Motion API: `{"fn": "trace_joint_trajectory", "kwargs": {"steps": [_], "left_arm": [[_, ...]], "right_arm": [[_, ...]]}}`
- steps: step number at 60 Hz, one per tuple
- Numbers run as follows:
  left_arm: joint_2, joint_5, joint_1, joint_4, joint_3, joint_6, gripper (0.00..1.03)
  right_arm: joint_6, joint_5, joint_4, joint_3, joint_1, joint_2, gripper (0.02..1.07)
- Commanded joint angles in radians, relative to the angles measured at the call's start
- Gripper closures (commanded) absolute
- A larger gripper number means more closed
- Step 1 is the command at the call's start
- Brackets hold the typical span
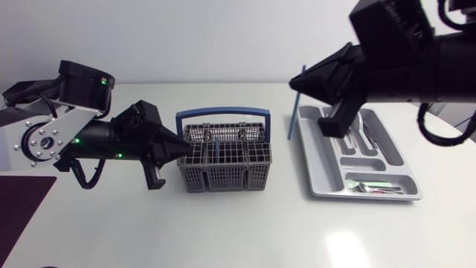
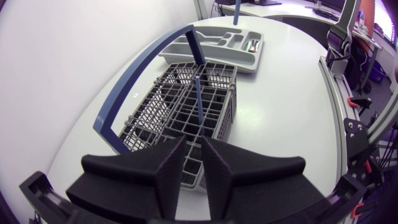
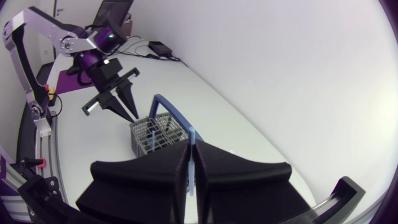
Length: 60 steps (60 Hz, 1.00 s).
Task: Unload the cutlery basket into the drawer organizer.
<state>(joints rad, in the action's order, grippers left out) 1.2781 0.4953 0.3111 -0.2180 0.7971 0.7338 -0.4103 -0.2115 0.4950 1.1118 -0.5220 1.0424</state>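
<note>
The grey cutlery basket (image 1: 223,160) with a blue handle (image 1: 221,113) stands mid-table. A thin blue utensil (image 2: 198,102) stands upright in it. My left gripper (image 1: 184,149) points at the basket's left wall, its tips over the near rim (image 2: 193,163); the fingers stand slightly apart and hold nothing. My right gripper (image 1: 297,84) hovers high beside the left end of the grey drawer organizer (image 1: 309,160), shut on a second thin blue utensil (image 1: 295,112) that hangs down from it. This utensil's end (image 3: 191,132) pokes out between the fingers in the right wrist view.
The organizer holds several pieces of metal cutlery (image 1: 363,140), and a green-handled piece (image 1: 375,185) lies in its front compartment. A dark mat (image 1: 22,208) covers the table's front left corner. White table surface stretches in front of the basket.
</note>
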Motion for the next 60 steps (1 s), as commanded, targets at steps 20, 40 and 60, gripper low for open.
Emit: {"fn": "trace_joint_trajectory", "kwargs": {"steps": [20, 40, 60], "left_arm": [[-0.034, -0.004, 0.000, 0.005, -0.041, -0.005, 0.81], [-0.051, -0.032, -0.032, 0.006, -0.044, -0.025, 0.72], [-0.048, -0.078, -0.073, 0.020, -0.047, -0.100, 0.40]], "right_arm": [[0.031, -0.164, 0.125, 0.022, 0.456, 0.222, 1.02], [0.096, -0.190, 0.093, 0.082, 0.545, 0.519, 1.02], [0.179, -0.169, 0.088, 0.201, 0.533, 0.755, 1.02]]}}
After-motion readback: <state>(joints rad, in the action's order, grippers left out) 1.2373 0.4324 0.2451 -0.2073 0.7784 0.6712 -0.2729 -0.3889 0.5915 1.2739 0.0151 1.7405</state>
